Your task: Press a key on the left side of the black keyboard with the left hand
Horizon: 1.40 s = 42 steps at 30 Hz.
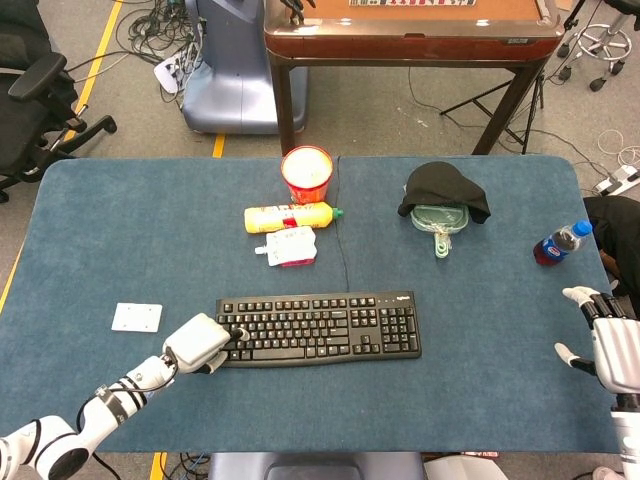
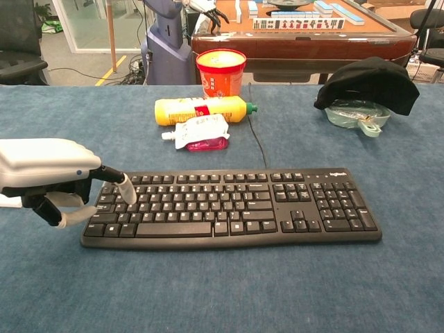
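Note:
The black keyboard point(image 1: 318, 328) point(image 2: 232, 206) lies near the front of the blue table, a little left of centre. My left hand point(image 1: 203, 343) point(image 2: 52, 177) is at its left end. One finger point(image 2: 125, 191) is stretched out, its tip on the keys of the left-hand rows; the other fingers are curled in and hold nothing. How hard the tip bears down cannot be told. My right hand point(image 1: 610, 345) hovers at the table's right edge with fingers spread, empty, far from the keyboard.
Behind the keyboard are a white and red pouch point(image 1: 287, 246), a yellow bottle point(image 1: 288, 216) lying on its side and a red cup point(image 1: 307, 172). A black cloth point(image 1: 445, 192) covers a green item at back right. A cola bottle point(image 1: 561, 242) stands far right; a white card point(image 1: 136, 317) lies left.

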{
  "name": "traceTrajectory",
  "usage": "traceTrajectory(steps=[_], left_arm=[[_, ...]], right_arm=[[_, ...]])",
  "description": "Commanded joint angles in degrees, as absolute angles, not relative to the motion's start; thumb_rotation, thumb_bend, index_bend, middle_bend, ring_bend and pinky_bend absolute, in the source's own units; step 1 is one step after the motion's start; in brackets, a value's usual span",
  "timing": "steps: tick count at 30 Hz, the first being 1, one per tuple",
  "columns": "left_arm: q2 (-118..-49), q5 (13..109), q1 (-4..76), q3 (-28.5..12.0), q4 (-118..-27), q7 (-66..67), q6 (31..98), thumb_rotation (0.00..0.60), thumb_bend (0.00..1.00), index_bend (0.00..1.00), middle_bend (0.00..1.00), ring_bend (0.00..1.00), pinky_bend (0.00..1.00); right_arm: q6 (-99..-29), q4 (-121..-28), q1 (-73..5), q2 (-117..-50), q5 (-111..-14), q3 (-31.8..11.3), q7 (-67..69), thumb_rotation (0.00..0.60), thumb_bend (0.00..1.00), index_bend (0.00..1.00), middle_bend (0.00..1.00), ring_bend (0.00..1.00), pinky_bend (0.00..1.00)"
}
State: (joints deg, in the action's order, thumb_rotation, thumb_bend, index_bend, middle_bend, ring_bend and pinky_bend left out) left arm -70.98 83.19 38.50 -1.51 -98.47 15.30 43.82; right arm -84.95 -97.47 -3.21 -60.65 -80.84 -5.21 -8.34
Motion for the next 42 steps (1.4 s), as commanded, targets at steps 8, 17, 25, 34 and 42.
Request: traceTrajectory(steps=[8, 17, 25, 34, 42], left_arm=[[-70.3, 80.3, 38.6, -0.4, -99.1, 17.6, 44.5, 0.6, 0.52, 0.28, 1.0, 0.99, 1.0], [-68.5, 80.7, 37.9, 1.4, -99.7, 18.3, 45.7, 0.6, 0.52, 0.29, 1.0, 0.99, 1.0], [-68.2, 80.2, 37.8, 2.3, -100.3, 19.4, 46.1, 0.6, 0.52, 0.28, 1.0, 0.99, 1.0], [-69.1, 79.0, 37.9, 3.0, -99.6, 21.4, 45.9, 0.6, 0.52, 0.28, 1.0, 0.99, 1.0], [-69.6, 78.0, 37.6, 3.6, -99.2, 22.4, 46.2, 0.6, 0.52, 0.28, 1.0, 0.99, 1.0]], right_arm=[[-84.8, -97.5, -3.2, -60.6, -80.8, -5.2, -8.3, 0.6, 0.11, 0.27, 0.25, 0.22, 0.5], [-84.4, -97.3, -3.4, -60.9, -80.6, -5.2, -8.6, 0.6, 0.11, 0.27, 0.25, 0.22, 0.5], [-84.3, -97.2, -3.5, -61.1, -80.6, -5.2, -8.8, 0.6, 0.11, 0.27, 0.25, 0.22, 0.5], [-83.9, -97.2, -3.6, -61.0, -80.3, -5.2, -8.8, 0.6, 0.11, 0.27, 0.25, 0.22, 0.5], [-83.8, -97.2, -3.6, -61.1, -80.2, -5.2, -8.8, 0.6, 0.11, 0.27, 0.25, 0.22, 0.5]])
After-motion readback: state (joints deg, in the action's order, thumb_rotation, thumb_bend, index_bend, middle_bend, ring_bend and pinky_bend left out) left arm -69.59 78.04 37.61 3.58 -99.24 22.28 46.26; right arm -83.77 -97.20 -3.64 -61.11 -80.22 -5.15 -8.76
